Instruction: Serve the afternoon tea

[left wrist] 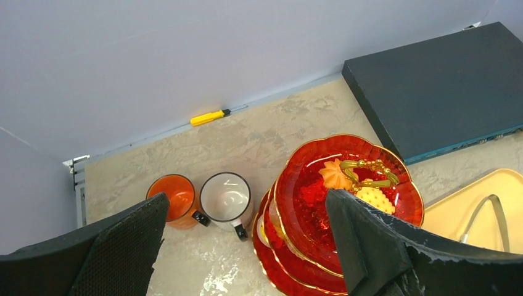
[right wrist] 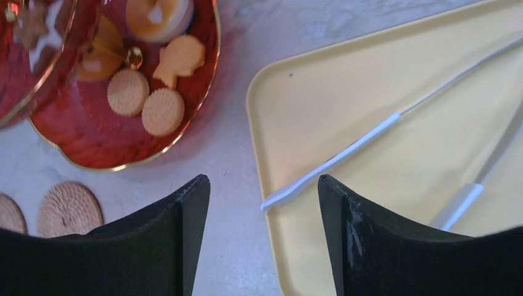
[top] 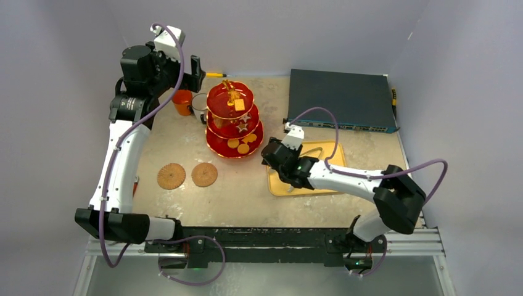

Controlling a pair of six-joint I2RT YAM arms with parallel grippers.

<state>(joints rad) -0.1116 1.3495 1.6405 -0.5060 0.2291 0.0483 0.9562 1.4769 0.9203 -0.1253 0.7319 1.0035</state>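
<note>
The red three-tier stand [top: 234,120] with a gold handle stands mid-table and holds small cookies on its tiers. In the left wrist view its top tier [left wrist: 308,191] carries a flower cookie [left wrist: 336,174]. The right wrist view shows round biscuits [right wrist: 127,92] on its bottom tier [right wrist: 80,145]. An orange mug [top: 182,102] and a white mug [top: 199,106] stand side by side just left of the stand. My left gripper [top: 197,68] is open and empty, high above the mugs [left wrist: 247,203]. My right gripper [top: 271,151] is open and empty, low over the yellow tray's left edge [right wrist: 264,185].
The flat yellow tray [top: 305,169] holds white-handled metal tongs [right wrist: 345,154]. Two round woven coasters [top: 171,176] [top: 204,174] lie front left. A dark flat electronics box [top: 342,98] sits back right. A yellow screwdriver [top: 217,74] lies by the back wall.
</note>
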